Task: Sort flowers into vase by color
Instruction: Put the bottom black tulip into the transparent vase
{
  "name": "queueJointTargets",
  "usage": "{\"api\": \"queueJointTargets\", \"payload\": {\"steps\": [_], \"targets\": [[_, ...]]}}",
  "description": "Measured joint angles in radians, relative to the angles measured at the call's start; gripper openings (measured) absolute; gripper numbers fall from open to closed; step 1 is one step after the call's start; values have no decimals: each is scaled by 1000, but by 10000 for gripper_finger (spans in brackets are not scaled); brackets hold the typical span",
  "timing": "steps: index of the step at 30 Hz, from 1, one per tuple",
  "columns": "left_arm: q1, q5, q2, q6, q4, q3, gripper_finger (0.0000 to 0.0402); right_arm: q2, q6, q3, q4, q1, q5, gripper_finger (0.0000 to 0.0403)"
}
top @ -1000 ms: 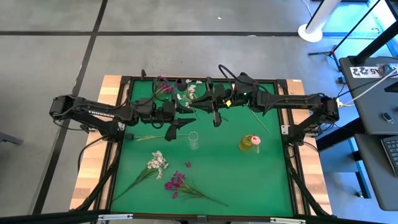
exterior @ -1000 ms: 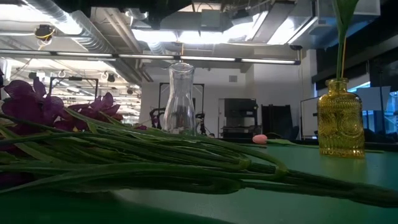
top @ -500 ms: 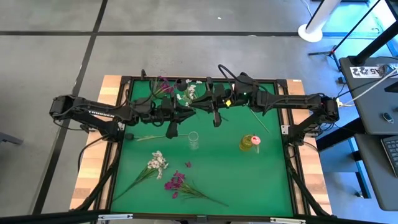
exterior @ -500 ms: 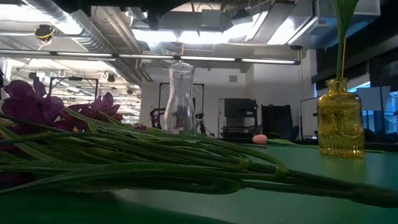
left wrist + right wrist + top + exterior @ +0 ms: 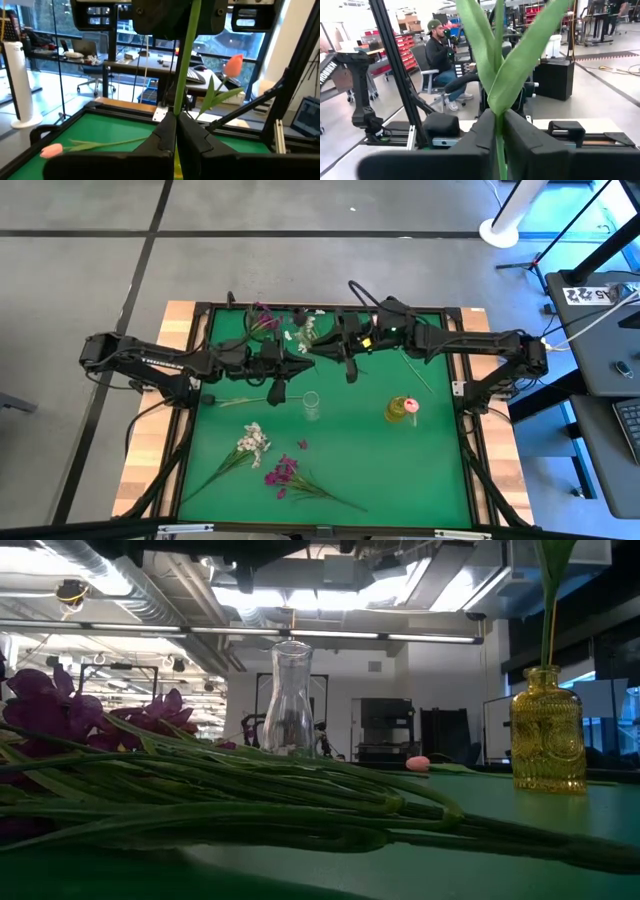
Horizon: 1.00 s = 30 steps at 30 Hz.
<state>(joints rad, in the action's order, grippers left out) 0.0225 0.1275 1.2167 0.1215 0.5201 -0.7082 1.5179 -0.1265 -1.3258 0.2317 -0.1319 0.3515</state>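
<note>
Left jaws (image 5: 176,132): pinch a green stem (image 5: 184,60).
Right jaws (image 5: 500,131): pinch a leafy stem (image 5: 506,75).
Yellow vase (image 5: 399,409): holds a pink tulip (image 5: 410,406).
Clear vase (image 5: 311,405): left of yellow vase.
White spray (image 5: 253,442), magenta spray (image 5: 283,474): on surface (image 5: 400,470), nearer than clear vase.

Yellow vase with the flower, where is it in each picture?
High view: yellow vase right of middle on the green table.
Low view: far right, upright.
Left wrist view: mostly hidden behind the left gripper, shut on a green stem; only its tulip and a sliver of yellow glass between the fingers show.
Right wrist view: not in it; the right gripper is shut on a leafy stem.
Shared landmark: the clear vase, left of it in high and low views.
</note>
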Motion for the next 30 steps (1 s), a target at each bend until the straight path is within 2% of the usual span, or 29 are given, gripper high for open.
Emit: {"api": "queueJointTargets", "payload": {"steps": [7, 11, 15, 20, 26, 30], "targets": [[-20, 15, 0, 0, -22, 0, 0, -82, 16, -1, -46, 1, 11, 146], [-32, 16, 0, 1, -37, 0, 0, -146, 25, -2, -143, 1, 16, 205], [-54, 16, 0, 1, -78, 0, 0, -220, 27, -2, -257, 1, 15, 245], [-92, 47, 0, -3, -129, 0, 0, -317, 29, -1, -424, 3, -19, 258], [-158, 114, -2, -52, -163, 0, 0, -442, 98, 0, -680, 72, -302, 246], [-190, 187, -2, -75, -150, 26, 0, -493, 98, 4, -779, 144, -421, 236]]}}
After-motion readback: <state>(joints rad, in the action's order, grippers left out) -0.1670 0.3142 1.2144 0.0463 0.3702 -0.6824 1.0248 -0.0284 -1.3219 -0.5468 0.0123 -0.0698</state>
